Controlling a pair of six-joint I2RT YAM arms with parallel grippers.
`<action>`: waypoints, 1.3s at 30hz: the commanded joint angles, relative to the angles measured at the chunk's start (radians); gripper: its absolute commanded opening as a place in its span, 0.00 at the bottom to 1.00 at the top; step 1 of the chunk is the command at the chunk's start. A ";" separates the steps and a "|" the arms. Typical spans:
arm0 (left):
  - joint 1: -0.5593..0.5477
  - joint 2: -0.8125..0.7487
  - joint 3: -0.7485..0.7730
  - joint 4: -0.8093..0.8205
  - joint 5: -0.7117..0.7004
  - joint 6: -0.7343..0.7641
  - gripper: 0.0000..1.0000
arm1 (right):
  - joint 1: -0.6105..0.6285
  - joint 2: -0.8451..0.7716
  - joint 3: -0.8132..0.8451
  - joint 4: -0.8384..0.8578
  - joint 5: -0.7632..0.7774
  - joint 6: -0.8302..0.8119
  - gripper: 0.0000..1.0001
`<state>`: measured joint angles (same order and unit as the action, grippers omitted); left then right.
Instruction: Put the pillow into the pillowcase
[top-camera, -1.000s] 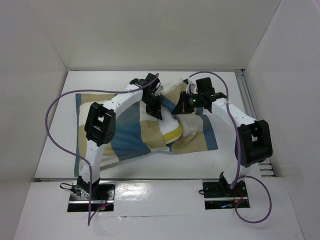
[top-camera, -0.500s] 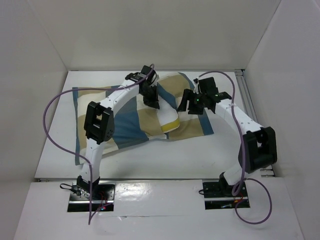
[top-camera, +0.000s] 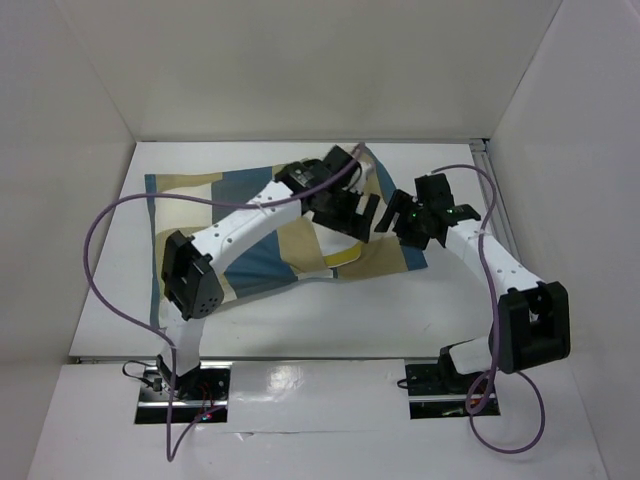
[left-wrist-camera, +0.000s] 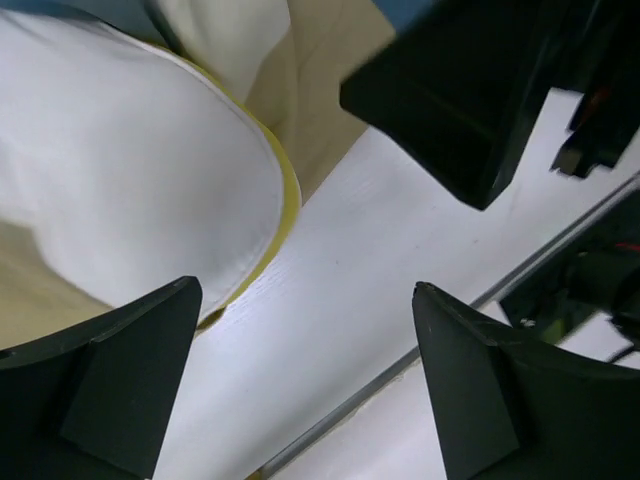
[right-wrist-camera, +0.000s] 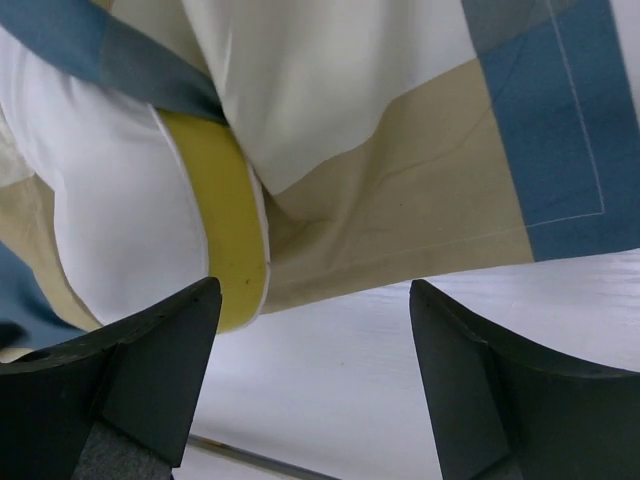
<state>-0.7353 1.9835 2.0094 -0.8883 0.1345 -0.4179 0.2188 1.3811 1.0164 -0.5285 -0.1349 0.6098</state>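
Observation:
The checked pillowcase (top-camera: 250, 265) lies flat across the middle of the table. A white corner of the pillow (top-camera: 343, 257) with its yellow band pokes out of the case's near right side; the rest is hidden inside. My left gripper (top-camera: 358, 215) hangs open just above that corner, with nothing between its fingers. In the left wrist view the gripper (left-wrist-camera: 305, 290) is over bare table, the pillow (left-wrist-camera: 130, 170) to its left. My right gripper (top-camera: 400, 222) stands open beside it. In its wrist view the gripper (right-wrist-camera: 315, 290) sits near the yellow band (right-wrist-camera: 225, 230) and tan pillowcase (right-wrist-camera: 420, 190).
White walls close in the table (top-camera: 300, 320) at the back, left and right. A metal rail (top-camera: 497, 215) runs along the right edge. Purple cables (top-camera: 105, 230) loop off both arms. The two grippers are close together, the right one (left-wrist-camera: 470, 100) filling the left wrist view's top.
Both grippers have opened and let go of the pillowcase, which has dropped flatter onto the table. The left gripper has swung right; the right one has drawn back to the right.

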 joint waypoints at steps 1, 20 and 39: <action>-0.062 0.063 -0.012 -0.051 -0.186 0.034 1.00 | -0.028 0.003 0.022 -0.001 0.005 0.011 0.84; 0.193 0.013 -0.151 0.064 0.166 -0.047 0.00 | -0.067 0.005 -0.016 0.235 -0.209 0.039 0.77; 0.324 -0.077 -0.187 0.115 0.490 -0.098 0.00 | 0.177 0.461 0.280 0.444 -0.177 0.074 0.64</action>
<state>-0.4068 1.9739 1.8095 -0.8043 0.5323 -0.4831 0.3851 1.8141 1.2499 -0.1516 -0.3599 0.6685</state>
